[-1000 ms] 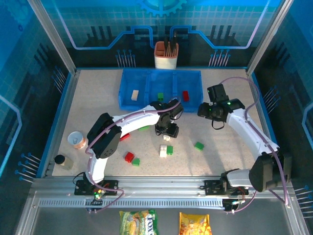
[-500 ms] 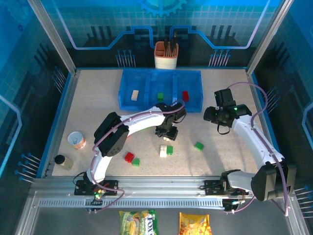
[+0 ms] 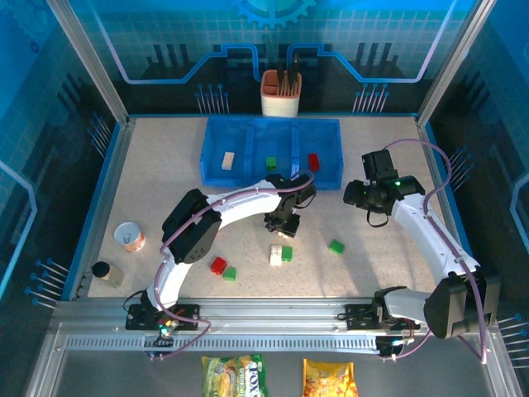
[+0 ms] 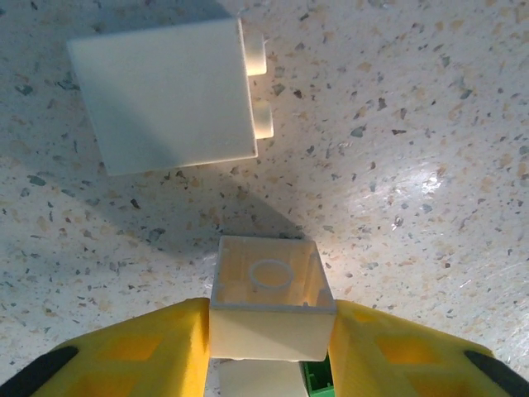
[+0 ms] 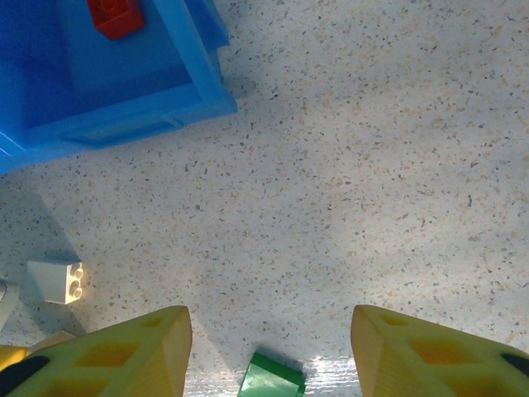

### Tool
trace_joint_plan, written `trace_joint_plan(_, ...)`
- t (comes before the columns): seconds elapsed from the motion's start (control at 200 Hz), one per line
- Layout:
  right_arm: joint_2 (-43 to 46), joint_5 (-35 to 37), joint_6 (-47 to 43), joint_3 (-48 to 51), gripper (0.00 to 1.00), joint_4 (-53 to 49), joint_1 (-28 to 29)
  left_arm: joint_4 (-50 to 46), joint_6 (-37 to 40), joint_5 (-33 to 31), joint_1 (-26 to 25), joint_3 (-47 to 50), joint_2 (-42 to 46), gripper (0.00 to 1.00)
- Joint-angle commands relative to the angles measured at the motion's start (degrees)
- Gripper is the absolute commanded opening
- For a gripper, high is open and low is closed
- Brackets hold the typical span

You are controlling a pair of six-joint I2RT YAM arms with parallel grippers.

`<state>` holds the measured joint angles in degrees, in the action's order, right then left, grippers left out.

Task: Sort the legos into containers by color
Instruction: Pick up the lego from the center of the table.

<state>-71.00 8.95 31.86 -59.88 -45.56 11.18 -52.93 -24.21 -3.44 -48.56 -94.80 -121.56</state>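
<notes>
My left gripper point(image 3: 282, 222) is low over the table's middle, and its yellow fingers point(image 4: 149, 347) press both sides of a cream lego point(image 4: 271, 308). Another cream lego point(image 4: 165, 95) lies just beyond it. Below the arm, a cream lego point(image 3: 275, 255) touches a green one point(image 3: 287, 253). A red lego point(image 3: 217, 265) and a green one point(image 3: 229, 273) lie to the left, and a lone green lego point(image 3: 335, 246) to the right. My right gripper point(image 3: 362, 195) hangs open with the green lego point(image 5: 273, 379) under its gap. The containers point(image 3: 216, 136) hold one cream point(image 3: 228, 159), one green point(image 3: 271, 163) and one red lego point(image 3: 313, 161).
An orange-and-white holder cup point(image 3: 281, 93) stands behind the tray. A tape roll point(image 3: 130, 236) and a small bottle point(image 3: 106, 271) sit at the left edge. Two snack packets point(image 3: 235, 376) lie in front of the rail, outside the table.
The left gripper's fingers have closed onto the cream lego. The right arm swung right, away from the tray, then held still.
</notes>
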Motion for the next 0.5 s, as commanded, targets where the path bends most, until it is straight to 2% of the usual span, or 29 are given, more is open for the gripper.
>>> trace_joint_plan(0.0,-0.2,-0.9,-0.4,0.6,0.55,-0.7,-0.7,-1.7,0.8,-0.6,-0.4,-1.6,-0.2,0.40)
trace_joint_plan(0.49,-0.7,-1.9,0.0,-0.3,0.54,-1.0,-0.6,-1.6,1.5,-2.3,0.2,-0.3,3.6,0.38)
